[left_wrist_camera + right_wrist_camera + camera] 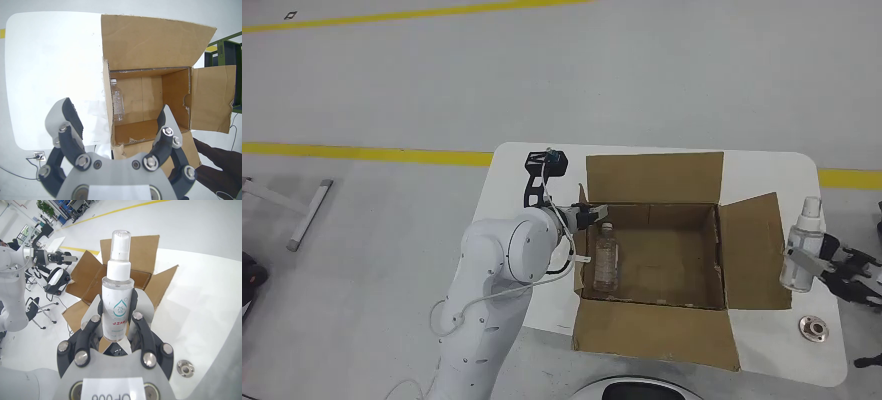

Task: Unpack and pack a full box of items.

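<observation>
An open cardboard box (pixel 652 192) stands on the white table (pixel 532 170) with its flaps spread. A clear plastic water bottle (pixel 606 258) lies inside it against the left wall, also seen as the water bottle (pixel 118 100) in the left wrist view. My left gripper (pixel 594 213) hovers open over the box's left wall, nothing between its fingers (pixel 72 115). My right gripper (pixel 820 258) is at the table's right edge, shut on a clear spray bottle (pixel 803 246) with a white pump. In the right wrist view the spray bottle (pixel 117 291) stands upright in the gripper (pixel 117 306), with the box (pixel 121 262) behind it.
A small round metal fitting (pixel 813 328) is set in the table near the front right corner. The box's right flap (pixel 754 250) lies flat between the box and the right gripper. Bare table lies left of the box. A dark form (pixel 217 161) shows by the box's near corner.
</observation>
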Controlling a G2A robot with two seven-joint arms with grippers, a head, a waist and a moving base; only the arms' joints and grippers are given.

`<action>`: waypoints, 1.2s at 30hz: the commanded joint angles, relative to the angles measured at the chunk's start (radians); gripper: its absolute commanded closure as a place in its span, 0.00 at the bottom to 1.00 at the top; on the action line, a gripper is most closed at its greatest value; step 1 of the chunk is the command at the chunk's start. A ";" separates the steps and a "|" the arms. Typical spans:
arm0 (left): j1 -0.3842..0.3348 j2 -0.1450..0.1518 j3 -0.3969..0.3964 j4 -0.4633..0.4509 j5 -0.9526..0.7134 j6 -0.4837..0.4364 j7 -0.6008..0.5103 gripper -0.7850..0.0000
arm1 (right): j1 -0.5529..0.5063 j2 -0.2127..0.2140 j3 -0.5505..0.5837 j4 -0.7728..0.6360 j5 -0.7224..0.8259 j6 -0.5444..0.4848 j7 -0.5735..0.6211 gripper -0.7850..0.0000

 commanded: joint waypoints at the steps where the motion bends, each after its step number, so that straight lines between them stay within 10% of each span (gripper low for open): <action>1: 0.000 0.000 0.000 0.000 0.000 0.000 0.000 0.00 | 0.019 0.003 -0.040 0.002 -0.021 -0.008 -0.002 1.00; 24: 0.048 0.015 -0.073 0.001 0.094 -0.008 0.085 0.00 | 0.080 0.010 -0.189 0.013 -0.089 0.023 -0.052 1.00; 36: 0.125 0.036 -0.234 -0.010 0.185 0.039 0.099 0.00 | 0.464 0.012 -0.727 0.252 -0.485 0.270 0.003 1.00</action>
